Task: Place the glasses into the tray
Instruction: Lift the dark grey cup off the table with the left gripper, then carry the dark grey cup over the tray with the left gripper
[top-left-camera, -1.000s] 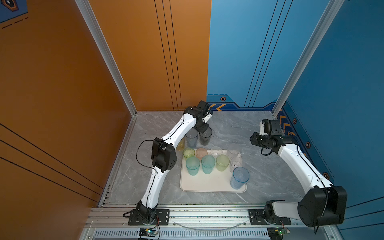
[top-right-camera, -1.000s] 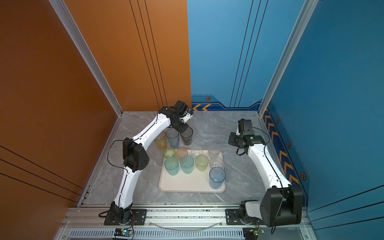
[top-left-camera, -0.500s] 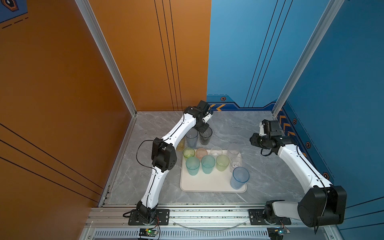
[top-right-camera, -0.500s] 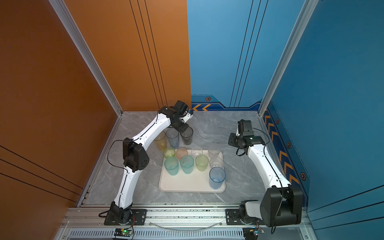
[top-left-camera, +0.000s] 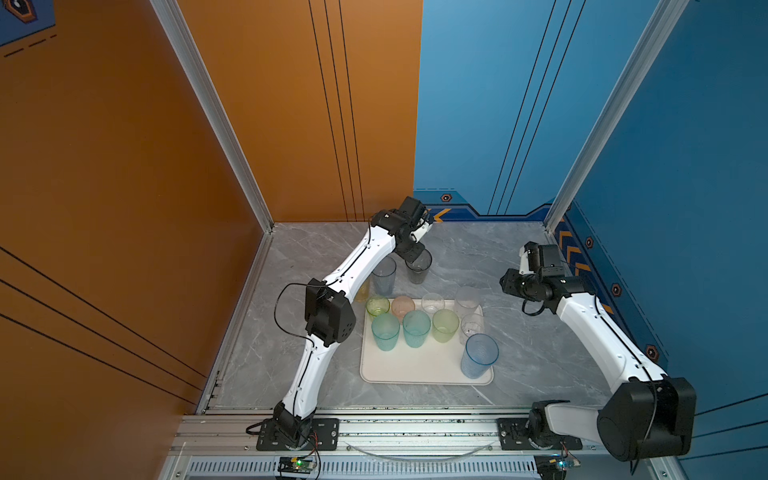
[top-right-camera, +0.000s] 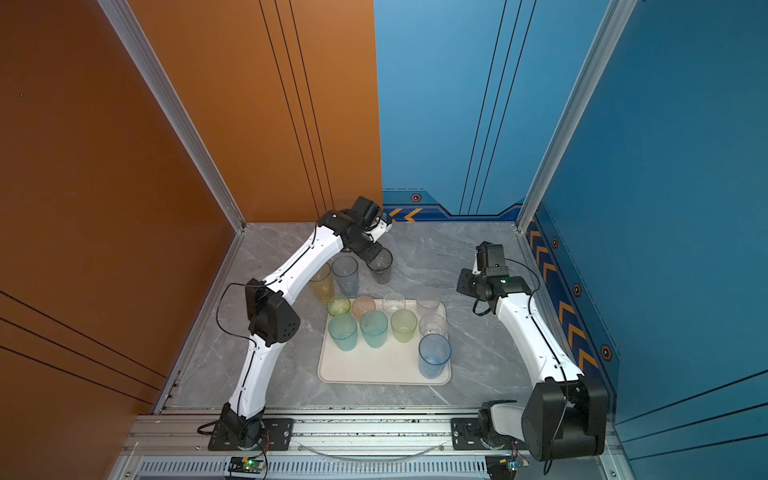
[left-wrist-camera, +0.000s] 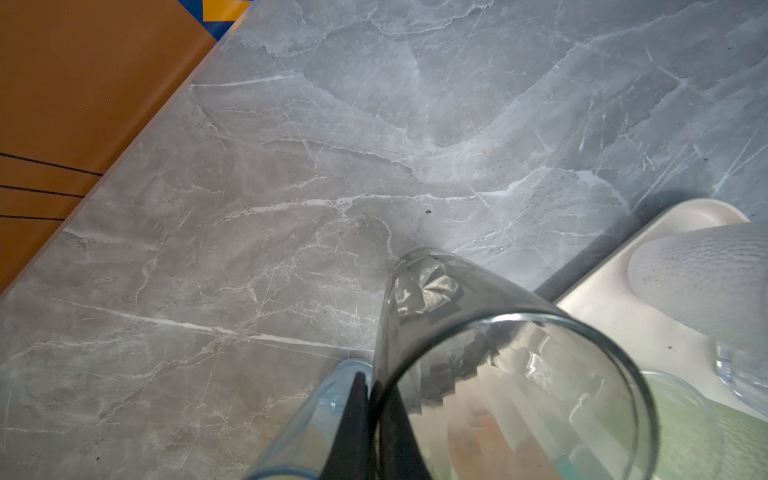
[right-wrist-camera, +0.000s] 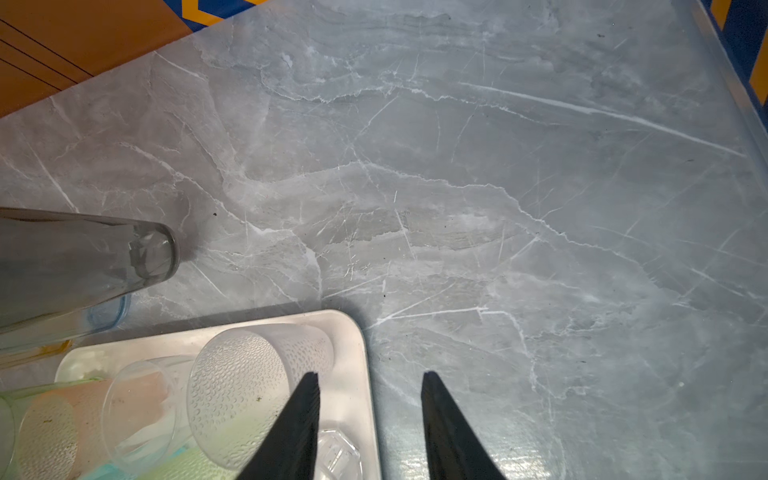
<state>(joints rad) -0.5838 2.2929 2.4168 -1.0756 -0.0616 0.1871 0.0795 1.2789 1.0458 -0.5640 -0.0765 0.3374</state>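
Marble worktop (top-left-camera: 478, 257): left tool (left-wrist-camera: 370, 386) clenched on smoky glass (top-left-camera: 419, 266) rim, tray (top-left-camera: 415, 365) just robot-side; right tool (right-wrist-camera: 370, 374) agape, empty.

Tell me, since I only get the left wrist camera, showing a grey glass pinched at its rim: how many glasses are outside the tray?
Observer: Three: the grey glass, a blue-grey glass beside it, and a yellow glass that your camera misses.
Operator: What is the other arm doing?
Observer: The right gripper hovers open and empty near the tray's far right corner.
Operator: Any room left in the tray?
Observer: Yes, its near strip is bare except for a big blue glass at the right end.
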